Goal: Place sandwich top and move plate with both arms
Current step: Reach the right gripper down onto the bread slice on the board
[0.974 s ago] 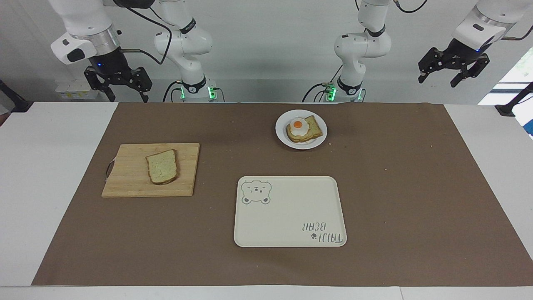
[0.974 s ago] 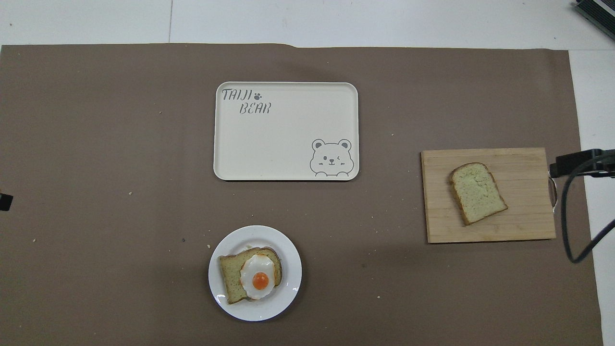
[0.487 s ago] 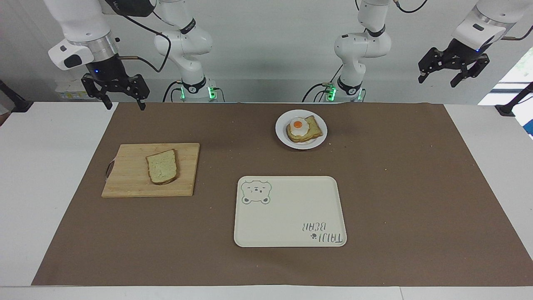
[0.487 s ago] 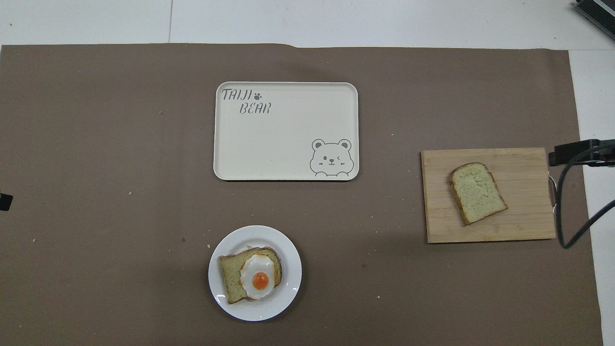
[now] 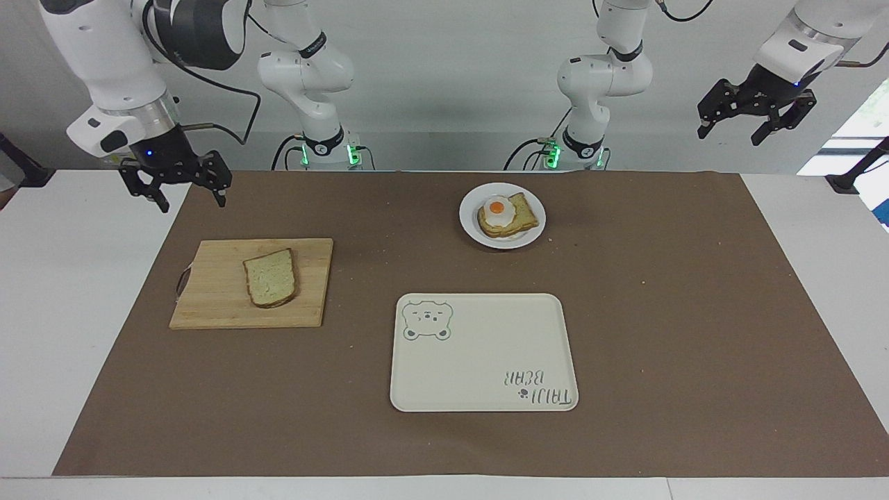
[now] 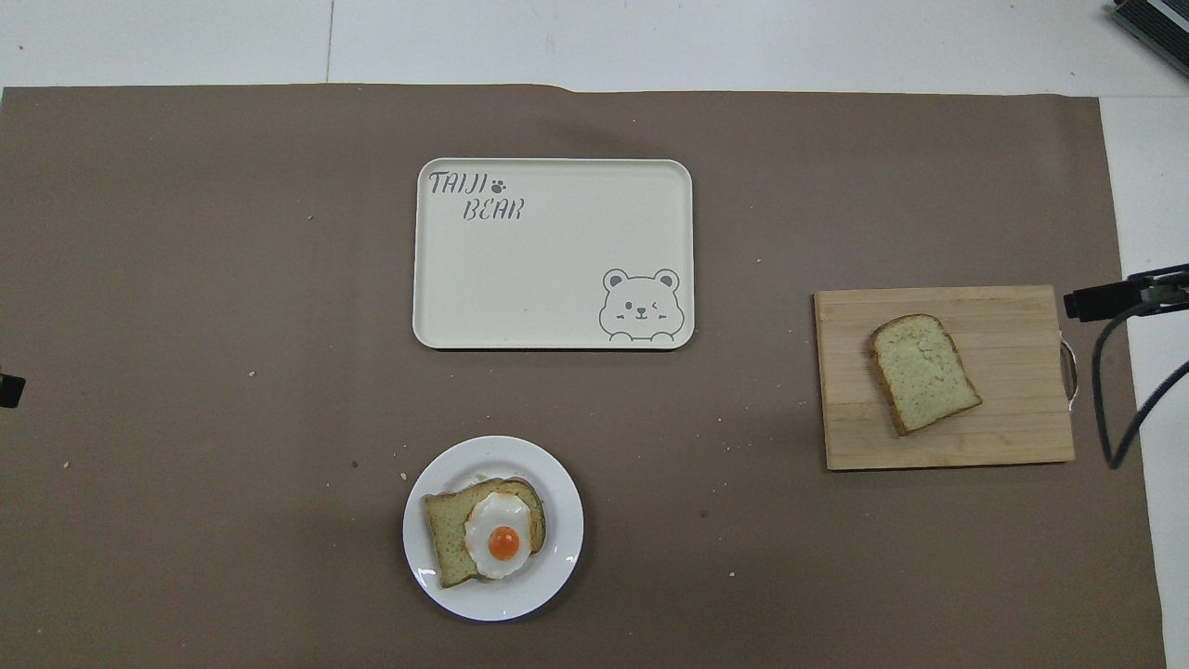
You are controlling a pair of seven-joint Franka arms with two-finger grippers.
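Black and spread open, our right gripper (image 5: pixel 175 189) hangs empty near the wooden board (image 5: pixel 215 305) where the sandwich top (image 5: pixel 271 278) lies, so we must descend onto it; the left gripper (image 5: pixel 757 114) waits open, well apart from the plate (image 5: pixel 467 226).

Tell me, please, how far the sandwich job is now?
Nothing is done yet. The top slice lies on the board; the plate with the egg bread is not on the tray. The right hand, open, hangs by the board's end of the table; the left hand, open, waits high up. Left: grasp, stack, carry the plate.
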